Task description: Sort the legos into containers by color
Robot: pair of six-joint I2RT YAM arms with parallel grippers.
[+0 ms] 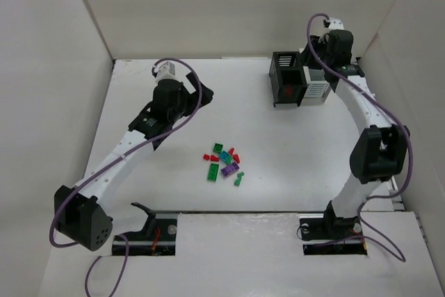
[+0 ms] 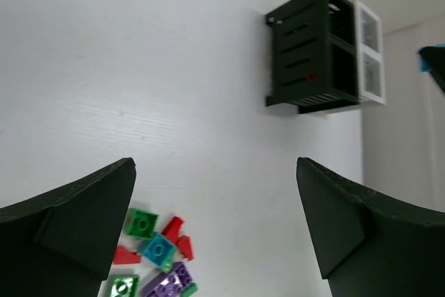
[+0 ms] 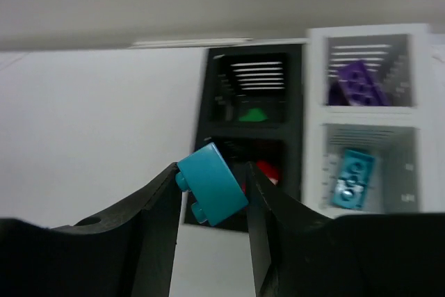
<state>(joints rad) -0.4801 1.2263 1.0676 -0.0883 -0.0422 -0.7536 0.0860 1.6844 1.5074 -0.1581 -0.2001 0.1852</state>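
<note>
Your right gripper (image 3: pixel 212 203) is pinched on a teal brick (image 3: pixel 212 191), which sits tilted between the two fingers. The bins are straight ahead of it. The black bin (image 3: pixel 254 95) is dead ahead, with a green brick (image 3: pixel 252 114) in its far compartment and a red brick (image 3: pixel 268 170) in its near one. The white bin (image 3: pixel 368 123) is ahead and off to the right. It has a purple brick (image 3: pixel 358 85) in the far compartment and another teal one (image 3: pixel 352 179) in the near one. By my reading, the brick you hold belongs in that near right compartment, and it is not yet over the opening.

Your left gripper (image 2: pixel 214 165) stands wide open and holds nothing. The loose pile (image 2: pixel 156 259) lies just below it, beside its left finger, with the bins far ahead and to its right.

So the sorting has begun but most of it is left. Each colour has at least one brick in a compartment, though how many in all I cannot tell. About ten green, red, teal and purple bricks are huddled on the table (image 1: pixel 292 172).

The table is white, matte and flat, and apart from the pile and the bins I see nothing else on it. Plain white walls (image 1: pixel 208 5) close it in behind and on both sides.
</note>
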